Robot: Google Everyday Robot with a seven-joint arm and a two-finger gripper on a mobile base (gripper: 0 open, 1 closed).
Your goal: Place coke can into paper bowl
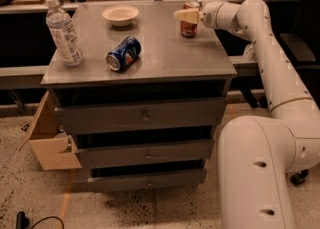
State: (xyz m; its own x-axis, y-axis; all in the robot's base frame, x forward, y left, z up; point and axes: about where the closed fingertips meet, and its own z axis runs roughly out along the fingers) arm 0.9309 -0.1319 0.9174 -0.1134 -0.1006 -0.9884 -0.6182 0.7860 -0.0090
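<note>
Reaching in from the right, the robot's cream-coloured hand (185,16) is lying against the upper part of the small red aluminium coke can (189,28), just below its silver top. Whether the hand is gripping the can or only resting beside it cannot be told from this view. The coke can is standing upright near the back right corner of the grey metal bench (165,60), which is showing three drawer fronts below its top. The shallow cream-white round paper bowl (120,15) is sitting near the back edge of the bench, well apart from the coke can to its right, and nothing is lying in it. Nearer the front, a blue aluminium Pepsi can (123,53) is lying on its side, its silver end pointing toward the front left. A clear plastic water bottle (63,33) with a white cap is standing upright near the left edge. The thick white jointed arm (272,63) is bending up from the lower right and stretching over the bench's right side. A tan cardboard box (50,145) is sitting on the speckled floor at the bench's left.
</note>
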